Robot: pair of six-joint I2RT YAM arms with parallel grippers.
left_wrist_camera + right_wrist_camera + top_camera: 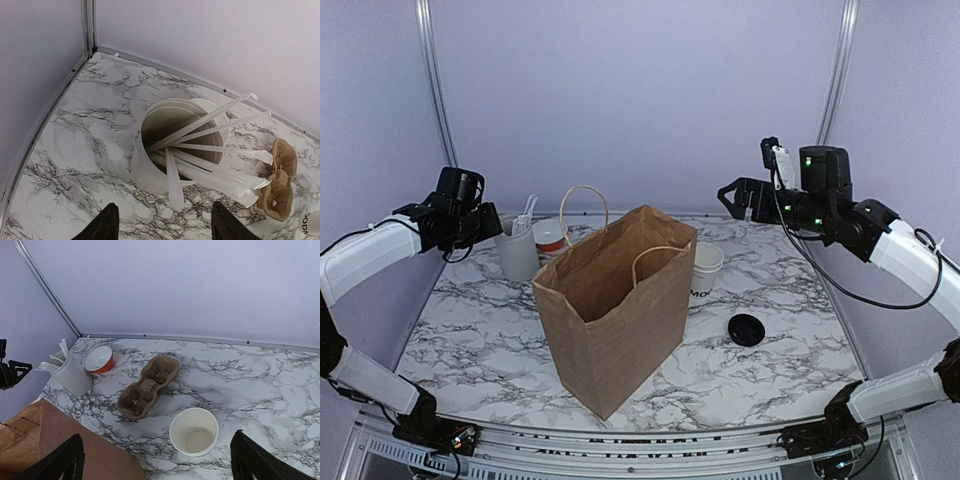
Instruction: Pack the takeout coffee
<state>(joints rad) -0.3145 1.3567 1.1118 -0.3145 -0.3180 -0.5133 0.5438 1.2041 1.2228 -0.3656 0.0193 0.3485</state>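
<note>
Since the left hand (165,220) was parked right at the utensil holder (142,170), I'd guess the step was pulling one of the wrapped sticks (210,150) (straws or stirrers, couldn't tell) to go with the coffee, and honestly the trick there is getting just one. They fanned out over the rim toward the right, a few lying across each other. I'd go for the one drooping over the near rim closest to the fingers, pinch it by the free end, and lift along its length so the holder doesn't tip or drag on the counter (780,370). The coffee itself wasn't put together as far as I could see. The lettered white cup (194,432) stood open-topped just behind the right side of the paper bag (620,310), near the cardboard cup carrier (147,387). The black lid (747,329) lay flat on its own, out to the front right of the bag. Couldn't see the bottom of the bag, fwiw. Pose-wise, the left arm reached toward the back-left corner with the wrist tipped down, looking into the holder's mouth from the near side. Its fingers were spread fairly wide with nothing between them, not touching the rim. The right hand (159,460) hung high over the back right, angled down at the cup and carrier, fingers wide apart and empty.
</note>
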